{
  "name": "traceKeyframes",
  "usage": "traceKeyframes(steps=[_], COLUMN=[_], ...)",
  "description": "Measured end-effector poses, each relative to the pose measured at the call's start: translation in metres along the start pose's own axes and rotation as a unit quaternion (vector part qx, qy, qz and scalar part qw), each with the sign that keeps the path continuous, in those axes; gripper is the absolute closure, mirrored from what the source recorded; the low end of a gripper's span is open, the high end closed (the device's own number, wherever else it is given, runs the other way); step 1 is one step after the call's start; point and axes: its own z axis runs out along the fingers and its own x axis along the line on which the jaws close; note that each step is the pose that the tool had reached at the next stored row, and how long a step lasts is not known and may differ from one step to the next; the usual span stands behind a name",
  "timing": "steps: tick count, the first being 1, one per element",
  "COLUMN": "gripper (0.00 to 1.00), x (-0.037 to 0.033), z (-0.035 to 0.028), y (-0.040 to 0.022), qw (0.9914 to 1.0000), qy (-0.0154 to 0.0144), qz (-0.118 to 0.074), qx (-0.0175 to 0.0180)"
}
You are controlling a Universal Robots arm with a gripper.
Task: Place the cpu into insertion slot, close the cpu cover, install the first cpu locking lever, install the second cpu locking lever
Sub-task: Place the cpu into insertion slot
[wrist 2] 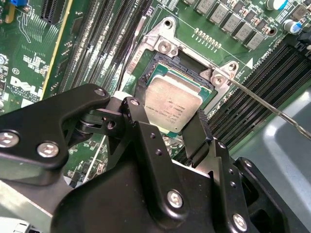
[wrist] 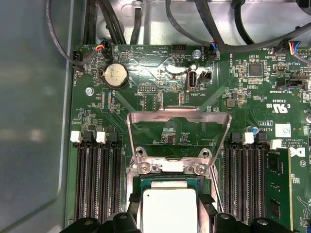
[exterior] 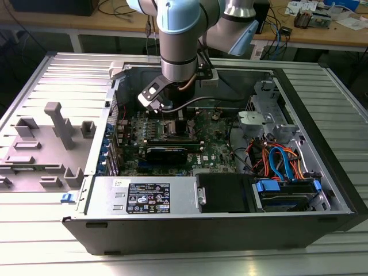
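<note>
Fingers (wrist 2: 144, 130) matte black, blocky, bolted; we see them clamped on opposite edges of cpu (wrist 2: 175, 104). We see gripper (wrist 2: 167, 112) low over insertion slot (wrist 2: 170, 63). Chip flat, square, dull silver-grey top, within slot's silver rim; we cannot tell if seated. We note cpu cover (wrist: 178, 117), thin shiny frame with square cut-out, tipped up at slot's edge. Thin wire lever (wrist 2: 262, 103) runs from slot corner over green board (wrist 2: 29, 63).

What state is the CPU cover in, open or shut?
Open. The cover stands swung back from the socket, leaving the chip uncovered.
</note>
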Motion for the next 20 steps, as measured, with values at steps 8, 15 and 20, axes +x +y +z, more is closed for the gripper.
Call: traceKeyframes(steps=[8, 15, 20], gripper=[0.45, 0.45, 0.45], x=[-0.0003, -0.0003, -0.0003], z=[0.0015, 0.0023, 0.0023], y=[-0.0008, -0.0012, -0.0012], qw=[0.99996, 0.99985, 0.99985], qy=[-0.0006, -0.0011, -0.0021], qz=[0.009, 0.017, 0.017], qx=[0.0000, 0.0000, -0.0001])
